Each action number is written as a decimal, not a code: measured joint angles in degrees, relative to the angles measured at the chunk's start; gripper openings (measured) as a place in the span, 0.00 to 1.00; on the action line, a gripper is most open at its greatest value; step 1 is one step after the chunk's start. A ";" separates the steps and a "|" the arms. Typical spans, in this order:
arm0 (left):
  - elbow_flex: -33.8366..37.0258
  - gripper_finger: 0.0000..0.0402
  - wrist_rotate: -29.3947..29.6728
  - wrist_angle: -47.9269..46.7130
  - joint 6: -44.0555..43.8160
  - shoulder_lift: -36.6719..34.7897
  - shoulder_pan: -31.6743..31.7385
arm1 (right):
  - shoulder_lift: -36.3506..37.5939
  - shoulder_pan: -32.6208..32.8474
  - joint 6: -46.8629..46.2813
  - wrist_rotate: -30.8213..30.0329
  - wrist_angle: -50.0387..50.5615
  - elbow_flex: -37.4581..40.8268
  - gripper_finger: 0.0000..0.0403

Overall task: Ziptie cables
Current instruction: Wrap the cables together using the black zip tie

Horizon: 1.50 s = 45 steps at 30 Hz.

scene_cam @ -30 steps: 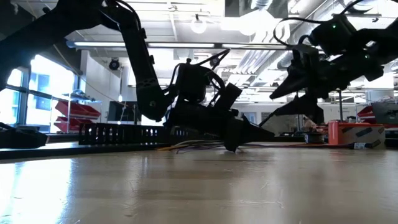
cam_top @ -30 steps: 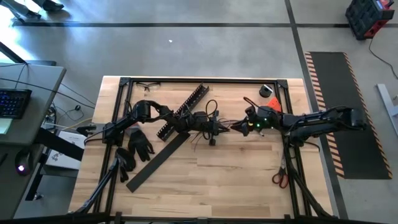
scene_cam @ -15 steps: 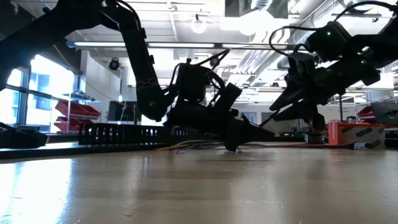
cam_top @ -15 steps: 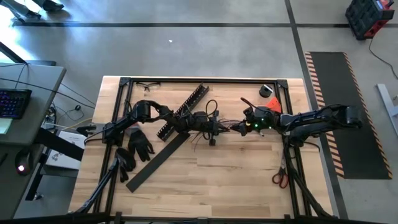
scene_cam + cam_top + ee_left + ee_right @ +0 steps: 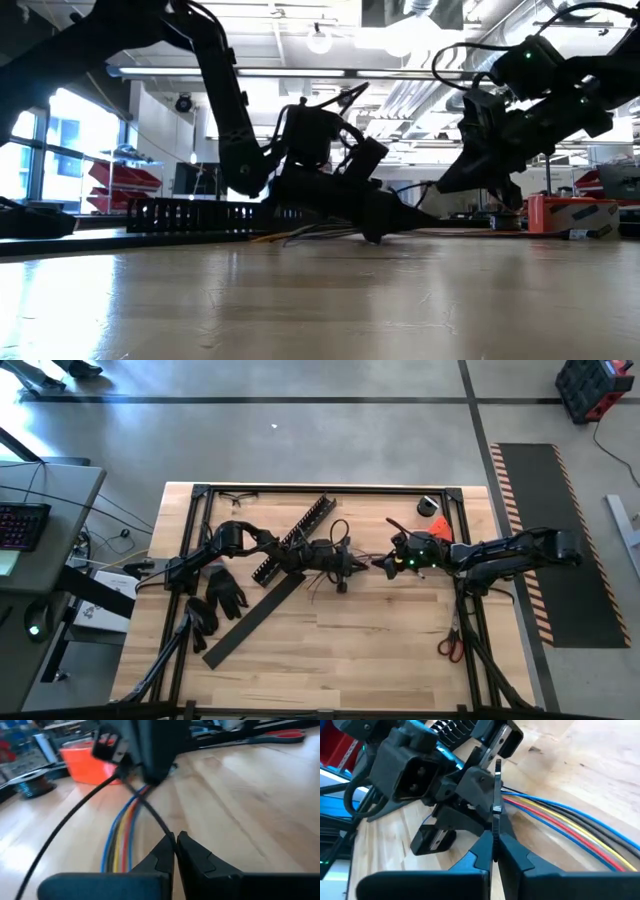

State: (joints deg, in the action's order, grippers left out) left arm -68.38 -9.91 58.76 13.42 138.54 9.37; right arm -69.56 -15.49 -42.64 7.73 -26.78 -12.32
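Desk (image 5: 380, 650): pale wood with a black frame around the edge. Slotted channel (image 5: 297, 535) lying at a slant behind centre, gloves (image 5: 225, 592) to the left, scissors (image 5: 450, 645) by the right frame rail, well apart from the work.

Left arm reaching in from the left, right arm from the right, meeting near desk centre.

Left pincer (image 5: 345, 567): low over the desk, tips closed together. In the left wrist view, one thin black line running right up to the tips; cannot tell whether pinched or merely passing.

Right pincer (image 5: 377, 566): just beside the left one, slightly raised. Closed narrow on a thin black strip standing up between the tips, probably the tie (image 5: 497, 790).

Cables (image 5: 570, 822): blue, yellow, red and black strands lying side by side on the desk at centre, under and between the two pincers, running on past the right one.

Progress, as judged: mid-task. Strands gathered and the tie in hand. Not visible whether the tie is looped round the bundle or its tail fed through the head. Left to do, probably: cinch tight, then trim the tail; scissors untouched.

Change against one second ago: right pincer then wide apart and farther from the left one; since closed fully and moved in toward it. Left arm, cables, channel and gloves unmoved.
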 joint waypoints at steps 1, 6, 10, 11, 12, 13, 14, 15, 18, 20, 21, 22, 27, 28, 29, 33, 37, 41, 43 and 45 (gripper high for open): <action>0.00 0.01 1.08 0.12 -0.59 0.04 0.08 | 0.00 0.20 0.51 -0.11 -0.07 0.00 0.00; -0.09 0.12 1.28 0.54 -0.75 0.04 0.96 | 0.00 2.17 2.21 -2.15 0.98 -0.03 0.00; -1.41 0.27 -3.08 0.82 -2.94 0.04 1.81 | 0.00 4.41 4.72 -6.43 7.85 -2.70 0.00; -1.66 0.31 -4.36 0.92 -3.67 0.04 1.97 | 0.00 5.03 5.62 -7.84 10.73 -3.92 0.00; -1.86 0.35 -5.12 0.91 -4.32 0.04 2.09 | 0.00 5.61 6.58 -9.16 13.73 -5.17 0.00; -1.96 0.38 -5.37 0.90 -5.02 0.04 2.23 | 0.00 6.11 7.35 -10.42 16.57 -6.39 0.00; -1.98 0.41 -5.48 0.88 -5.53 0.04 2.25 | 0.00 6.58 8.09 -11.49 18.90 -7.47 0.00; -2.00 0.44 -5.35 0.89 -5.72 0.04 2.25 | 0.00 6.97 8.49 -12.30 20.64 -8.31 0.00; -2.03 0.48 -4.37 0.92 -6.09 0.04 2.25 | 0.00 7.86 9.14 -13.73 22.00 -9.36 0.00; -2.05 0.49 -4.37 0.92 -8.09 0.04 2.12 | 0.00 8.22 9.12 -14.32 22.04 -9.46 0.00; -2.05 0.49 -4.50 0.87 -9.18 0.04 2.03 | 0.00 8.42 9.10 -14.77 22.35 -9.46 0.00; -2.05 0.48 -4.61 0.67 -10.14 0.04 1.88 | 0.00 8.68 9.10 -15.39 22.87 -9.46 0.00; -1.88 0.45 -2.83 -3.40 -12.13 -0.23 0.77 | -0.14 10.00 8.61 -16.75 25.01 -9.46 0.00; -1.73 0.44 -1.91 -4.09 -12.01 -0.47 0.48 | -0.33 10.30 8.32 -16.84 25.10 -9.46 0.00; -1.75 0.43 -1.23 -4.53 -11.48 -0.73 0.22 | -0.55 10.65 8.13 -17.18 25.17 -9.46 0.00; -1.73 0.41 -0.84 -7.78 -10.30 -2.50 -0.68 | -1.90 11.66 8.16 -18.79 25.24 -9.46 0.00; -1.73 0.38 -0.43 -12.45 -9.32 -4.73 -1.48 | -2.88 12.22 8.16 -20.47 25.18 -9.46 0.00; -1.73 0.34 2.35 -17.55 -9.74 -6.45 -1.84 | -2.89 12.65 8.38 -23.18 25.30 -9.46 0.00; -1.73 0.32 3.80 -18.08 -8.95 -6.62 -1.95 | -2.89 12.66 8.78 -23.96 25.30 -9.46 0.00; -1.73 0.30 4.51 -18.13 -8.50 -7.04 -1.92 | -2.89 12.66 9.90 -24.32 25.13 -9.46 0.00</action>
State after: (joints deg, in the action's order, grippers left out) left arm -70.11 -5.40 40.64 4.92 131.50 7.45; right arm -72.44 -2.83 -32.74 -16.59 -1.65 -21.78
